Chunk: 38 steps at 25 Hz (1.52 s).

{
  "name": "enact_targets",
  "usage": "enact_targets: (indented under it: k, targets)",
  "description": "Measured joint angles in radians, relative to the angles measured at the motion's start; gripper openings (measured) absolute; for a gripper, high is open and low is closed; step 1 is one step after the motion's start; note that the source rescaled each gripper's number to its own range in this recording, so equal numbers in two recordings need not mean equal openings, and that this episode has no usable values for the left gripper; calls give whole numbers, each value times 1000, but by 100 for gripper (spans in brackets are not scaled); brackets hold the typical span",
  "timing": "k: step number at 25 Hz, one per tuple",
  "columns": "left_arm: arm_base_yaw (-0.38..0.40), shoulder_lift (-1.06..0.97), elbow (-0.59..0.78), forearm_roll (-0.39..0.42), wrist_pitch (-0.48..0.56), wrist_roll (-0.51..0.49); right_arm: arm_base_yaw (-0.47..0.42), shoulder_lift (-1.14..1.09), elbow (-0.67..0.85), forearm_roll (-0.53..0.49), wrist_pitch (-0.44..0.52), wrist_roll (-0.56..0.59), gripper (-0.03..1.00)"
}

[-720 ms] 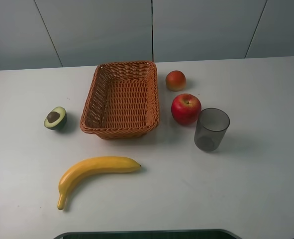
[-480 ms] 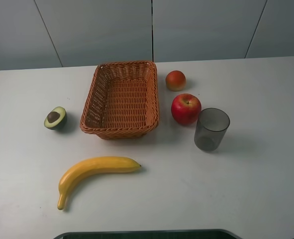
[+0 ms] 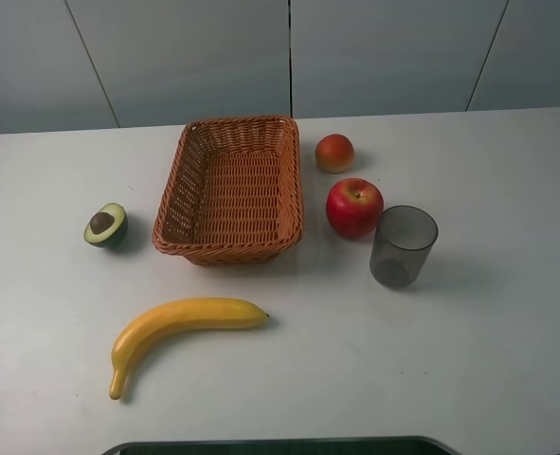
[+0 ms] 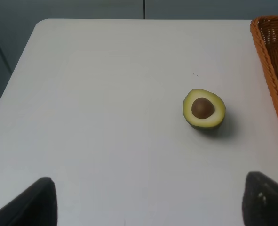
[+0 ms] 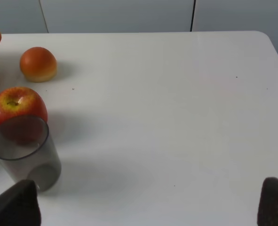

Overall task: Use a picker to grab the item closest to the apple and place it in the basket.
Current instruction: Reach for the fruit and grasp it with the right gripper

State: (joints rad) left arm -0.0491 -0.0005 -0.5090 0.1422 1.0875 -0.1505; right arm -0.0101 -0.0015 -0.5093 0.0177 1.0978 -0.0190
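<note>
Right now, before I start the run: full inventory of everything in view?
basket: 1, brown wicker, empty, middle of the table towards the back
apple: 1, red, right of the basket
round item: 1, orange-red, fruit or bun (cannot tell), behind the apple
cup: 1, translucent grey, upright, empty, just front-right of the apple
avocado half: 1, green with brown pit, cut face up, left of the basket
banana: 1, yellow, in front of the basket
table: 1, white, under everything
left fingers: 2 dark tips, spread wide, holding nothing, high above the table
right fingers: 2 dark tips, spread wide, holding nothing, high above the table
</note>
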Motion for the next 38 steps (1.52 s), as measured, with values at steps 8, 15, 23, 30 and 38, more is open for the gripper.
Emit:
enact_targets:
  k: [8, 15, 23, 30, 38]
  targets:
    - [0, 0, 0, 0, 0, 0, 0, 0, 0, 0, 0, 0, 100]
    - [0, 0, 0, 0, 0, 0, 0, 0, 0, 49, 0, 0, 100]
    - [0, 0, 0, 0, 0, 0, 0, 165, -100, 60, -22, 0, 100]
    - [0, 0, 0, 0, 0, 0, 0, 474, -223, 73, -63, -75, 100]
    - [0, 0, 0, 0, 0, 0, 172, 765, -232, 103, -107, -256, 100]
